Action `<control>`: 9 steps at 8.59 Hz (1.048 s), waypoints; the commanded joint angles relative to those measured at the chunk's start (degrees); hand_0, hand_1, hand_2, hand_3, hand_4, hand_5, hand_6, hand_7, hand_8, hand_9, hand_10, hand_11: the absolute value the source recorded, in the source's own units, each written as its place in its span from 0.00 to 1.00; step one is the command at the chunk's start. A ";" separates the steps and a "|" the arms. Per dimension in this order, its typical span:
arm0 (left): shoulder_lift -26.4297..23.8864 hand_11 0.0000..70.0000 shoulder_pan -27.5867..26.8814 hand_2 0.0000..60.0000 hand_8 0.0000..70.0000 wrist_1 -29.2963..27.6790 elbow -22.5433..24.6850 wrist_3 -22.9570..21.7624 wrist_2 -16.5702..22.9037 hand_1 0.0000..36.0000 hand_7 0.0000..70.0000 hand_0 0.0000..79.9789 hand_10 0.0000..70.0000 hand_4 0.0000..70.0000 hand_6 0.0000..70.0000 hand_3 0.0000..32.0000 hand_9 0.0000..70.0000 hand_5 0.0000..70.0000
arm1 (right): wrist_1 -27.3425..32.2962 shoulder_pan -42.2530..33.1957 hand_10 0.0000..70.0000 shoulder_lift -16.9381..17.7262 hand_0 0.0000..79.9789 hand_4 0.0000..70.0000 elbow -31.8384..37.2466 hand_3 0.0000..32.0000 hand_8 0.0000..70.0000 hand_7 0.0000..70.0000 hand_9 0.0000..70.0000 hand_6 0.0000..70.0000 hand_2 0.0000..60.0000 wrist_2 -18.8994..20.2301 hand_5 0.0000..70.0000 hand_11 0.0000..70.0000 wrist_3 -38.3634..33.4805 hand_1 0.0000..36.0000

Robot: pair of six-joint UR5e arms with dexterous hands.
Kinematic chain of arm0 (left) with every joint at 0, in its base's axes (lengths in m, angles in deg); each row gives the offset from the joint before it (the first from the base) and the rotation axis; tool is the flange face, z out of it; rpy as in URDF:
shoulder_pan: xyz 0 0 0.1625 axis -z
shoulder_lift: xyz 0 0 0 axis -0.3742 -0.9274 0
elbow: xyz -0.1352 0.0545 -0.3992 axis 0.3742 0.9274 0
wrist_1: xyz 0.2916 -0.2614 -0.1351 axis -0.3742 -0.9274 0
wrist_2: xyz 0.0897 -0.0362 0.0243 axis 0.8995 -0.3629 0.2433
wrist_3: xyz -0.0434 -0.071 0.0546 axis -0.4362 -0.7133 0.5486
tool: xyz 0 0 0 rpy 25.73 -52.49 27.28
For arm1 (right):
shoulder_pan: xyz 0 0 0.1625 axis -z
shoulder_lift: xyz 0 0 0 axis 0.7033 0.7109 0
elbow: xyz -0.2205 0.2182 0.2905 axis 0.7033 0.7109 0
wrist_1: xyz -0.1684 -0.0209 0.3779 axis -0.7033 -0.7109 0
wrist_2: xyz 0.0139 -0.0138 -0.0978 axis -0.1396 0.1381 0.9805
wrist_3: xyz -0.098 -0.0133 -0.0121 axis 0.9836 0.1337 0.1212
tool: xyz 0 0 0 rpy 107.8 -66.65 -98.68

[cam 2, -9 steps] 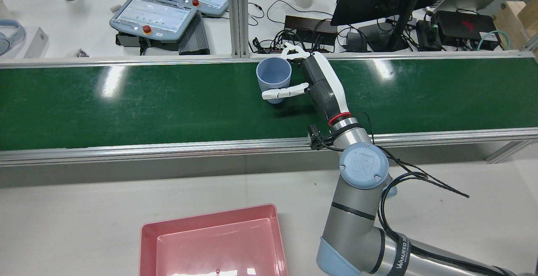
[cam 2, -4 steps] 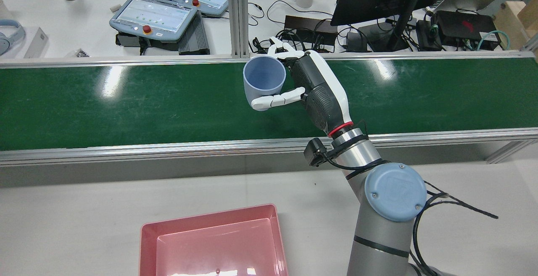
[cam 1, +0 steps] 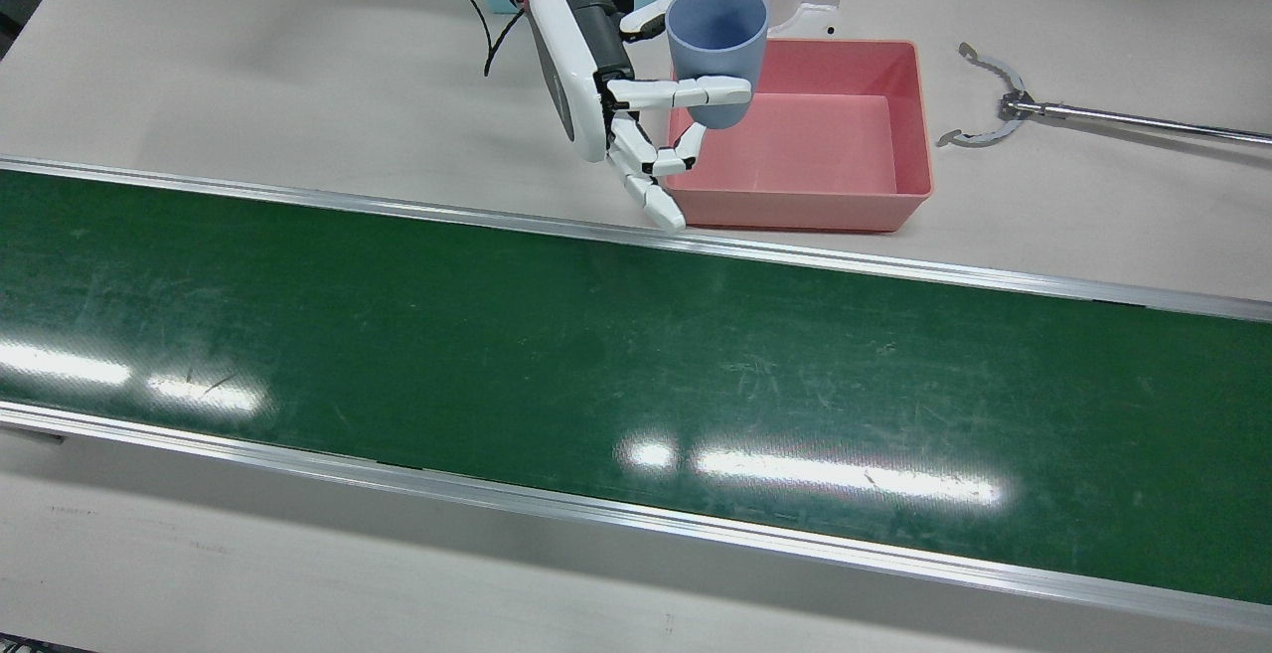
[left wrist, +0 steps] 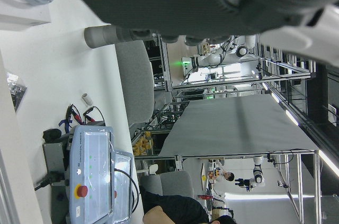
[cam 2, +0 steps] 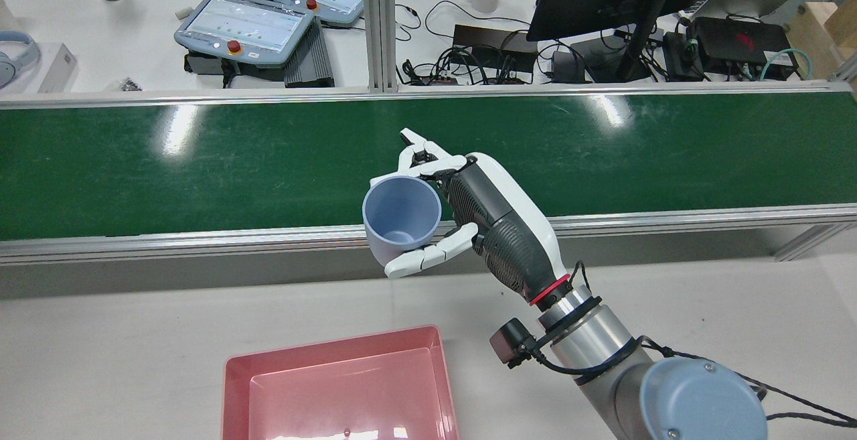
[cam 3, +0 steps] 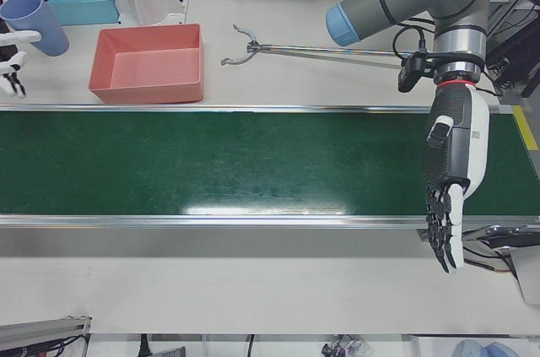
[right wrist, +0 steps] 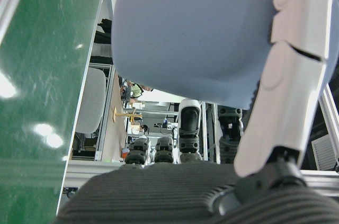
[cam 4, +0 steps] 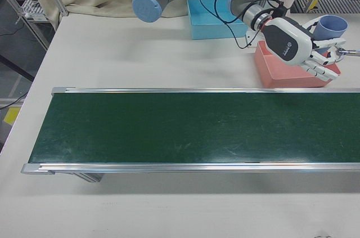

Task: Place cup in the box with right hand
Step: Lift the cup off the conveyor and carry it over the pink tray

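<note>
The blue cup [cam 2: 402, 221] sits upright and mouth-up in the right hand [cam 2: 462, 215], in the centre of the rear view, held off the surfaces over the near rail of the green conveyor belt [cam 2: 201, 159]. White fingers [cam 2: 428, 259] wrap under and around its wall, so the hand is clamped on the cup. In the front view the cup [cam 1: 716, 52] appears at the upper middle, overlapping the left edge of the pink box [cam 1: 909, 151], with the right hand [cam 1: 621, 111] just to its left. The pink box [cam 2: 234, 386] lies at the bottom of the rear view on the pale bench [cam 2: 134, 333], below and slightly left of the cup, and its floor looks bare.

In the left-front view the left hand [cam 3: 451, 184] hangs at the right side of the frame, pointing down past the belt's near rail, its fingers straight and slightly apart, holding nothing. A long metal grabber tool [cam 1: 1093, 116] lies on the bench to the right of the box in the front view.
</note>
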 commanded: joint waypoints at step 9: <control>0.00 0.00 -0.02 0.00 0.00 0.00 0.00 0.05 0.00 0.00 0.00 0.00 0.00 0.00 0.00 0.00 0.00 0.00 | 0.05 10.74 0.07 7.18 0.68 0.52 2.66 0.00 0.01 0.55 0.10 0.14 1.00 0.15 0.12 0.14 3.09 1.00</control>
